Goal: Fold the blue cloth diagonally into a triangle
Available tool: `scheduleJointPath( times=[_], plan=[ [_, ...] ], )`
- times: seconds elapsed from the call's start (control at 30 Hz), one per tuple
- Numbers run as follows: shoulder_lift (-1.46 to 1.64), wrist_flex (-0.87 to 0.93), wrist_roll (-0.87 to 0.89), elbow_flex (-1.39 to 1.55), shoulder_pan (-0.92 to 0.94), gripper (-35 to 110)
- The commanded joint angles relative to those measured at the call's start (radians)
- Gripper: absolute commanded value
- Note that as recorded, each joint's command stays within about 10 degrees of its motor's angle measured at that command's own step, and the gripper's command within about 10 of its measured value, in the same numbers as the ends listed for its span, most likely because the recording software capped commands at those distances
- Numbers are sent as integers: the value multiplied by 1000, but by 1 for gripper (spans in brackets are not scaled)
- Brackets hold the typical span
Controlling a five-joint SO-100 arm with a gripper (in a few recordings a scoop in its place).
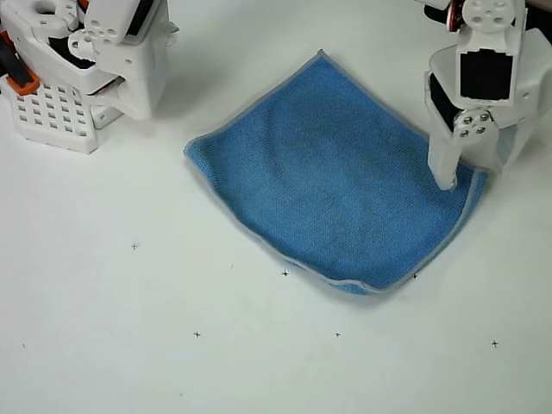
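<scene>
The blue cloth [332,177] lies spread on the white table [129,328], turned like a diamond, with pale grey edging all around. Its top corner points to the back and its near corner is slightly rumpled, with the hem curled over. My white gripper [479,168] comes down from the upper right onto the cloth's right corner. One finger [446,172] rests on the cloth just inside that corner and the other stands off to the right beyond the hem. The jaws are open, with the corner lying between them. The tag is not visible.
Small black cross marks [285,273] dot the white table in front of the cloth. Bare tabletop stretches across the front and to the left of the cloth.
</scene>
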Motion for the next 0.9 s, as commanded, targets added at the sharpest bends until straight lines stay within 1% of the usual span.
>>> scheduleJointPath(
  times=[0.0,0.63,0.87],
  plan=[
    [0,40,9,-126,-23,26],
    [-43,46,54,-138,-52,26],
    [-172,140,75,-318,-67,25]
  ],
)
